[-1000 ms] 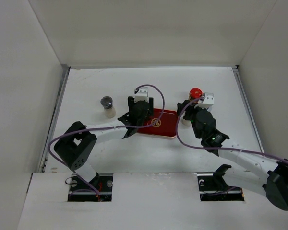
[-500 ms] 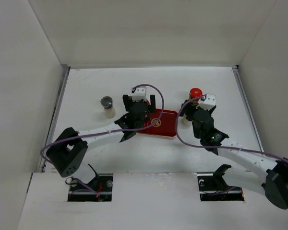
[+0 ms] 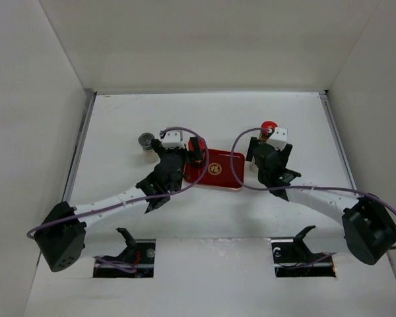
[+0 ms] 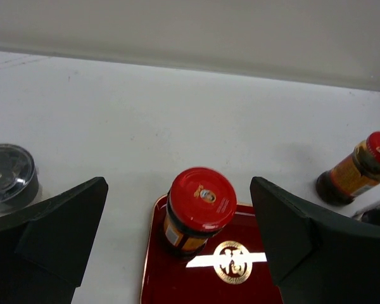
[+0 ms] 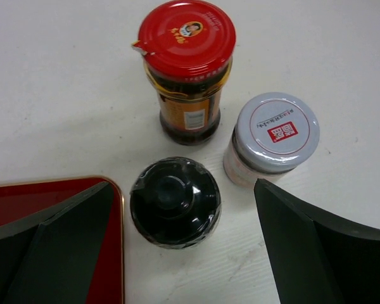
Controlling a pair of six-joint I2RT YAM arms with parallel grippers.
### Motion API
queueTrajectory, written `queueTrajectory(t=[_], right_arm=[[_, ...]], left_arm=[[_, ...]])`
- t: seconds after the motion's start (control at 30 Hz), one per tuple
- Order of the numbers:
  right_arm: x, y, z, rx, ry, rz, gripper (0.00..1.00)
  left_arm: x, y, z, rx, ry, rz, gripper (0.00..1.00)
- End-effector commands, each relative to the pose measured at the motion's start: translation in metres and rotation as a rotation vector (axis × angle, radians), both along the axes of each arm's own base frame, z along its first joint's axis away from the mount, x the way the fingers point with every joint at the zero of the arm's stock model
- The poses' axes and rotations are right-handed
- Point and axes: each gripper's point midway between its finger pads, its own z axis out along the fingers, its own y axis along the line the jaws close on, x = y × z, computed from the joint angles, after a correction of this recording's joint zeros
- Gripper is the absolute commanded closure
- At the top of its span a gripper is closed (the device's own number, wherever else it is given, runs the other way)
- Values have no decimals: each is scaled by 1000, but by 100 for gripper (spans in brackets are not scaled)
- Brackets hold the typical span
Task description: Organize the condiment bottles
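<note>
top / left gripper [image 3: 187, 153]: just left of the red tray [image 3: 219, 177], pointed at the red-capped bottle [image 3: 198, 146] standing on the tray's left end.
top / dark-capped bottle [image 3: 146, 141]: alone on the table [image 3: 119, 115], left of my left wrist and apart from the rest.
top / right gripper [image 3: 264, 148]: over the cluster just off the tray's right edge. Only the second red-capped bottle [image 3: 269, 126] shows past the wrist.
left wrist / jaws: spread wide, holding nothing. The red-capped bottle [image 4: 199, 206] is centred in the gap but beyond the fingers [image 4: 63, 234], not touching them.
left wrist / placement: it stands upright in a tray corner beside the gold emblem [image 4: 233, 261]. I read the tray as the collection spot, and a corner leaves room for the others.
right wrist / jaws: apart and empty. The black-capped bottle [image 5: 175, 201] sits between the fingers [image 5: 316, 253], clear of both.
right wrist / cluster: the black-capped bottle is just off the tray corner, and the grey-capped bottle [image 5: 273, 136] is close on its right. The second red-capped bottle is behind both.
right wrist / why: I'm straddling the black cap because it's nearest the tray, so likely my next pick.
risk: the grey-capped bottle is close, so a finger could nudge it on closing.
</note>
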Motion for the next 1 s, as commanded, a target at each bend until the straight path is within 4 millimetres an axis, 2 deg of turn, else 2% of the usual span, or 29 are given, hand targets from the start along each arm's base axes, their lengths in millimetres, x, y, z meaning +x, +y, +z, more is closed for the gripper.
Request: queueTrajectory(t=[0.0,0.07,0.2,0.33,0.53,0.6,0.7,0.77,0.87,0.97], right_arm=[[11,-7,16,42,-32,-59,0],[13,-1,10,50,-13,-43,0],[16,11,2,69,15,4,9],[21,10,-3,115,15,-2,16],[26,11,-7,145,1,2,39],[26,9,-4,141,-8,-7,45],[22,1,17,137,-66,-43,48],[15,9,36,126,-110,-16,47],[8,37,65,142,-163,72,46],[8,73,80,153,-180,156,46]], left_arm=[[-17,6,-7,-27,-11,-15,1],[-25,12,-18,-45,-4,-20,2],[-39,30,-37,-91,3,-6,2],[-51,50,-48,-139,-16,8,2],[-60,67,-69,-143,-14,21,2],[-60,71,-69,-153,-25,28,2],[-59,73,-66,-168,-36,32,2],[-58,75,-65,-176,-43,40,2],[-58,77,-69,-180,-47,41,2],[-58,76,-70,-184,-50,39,2]])
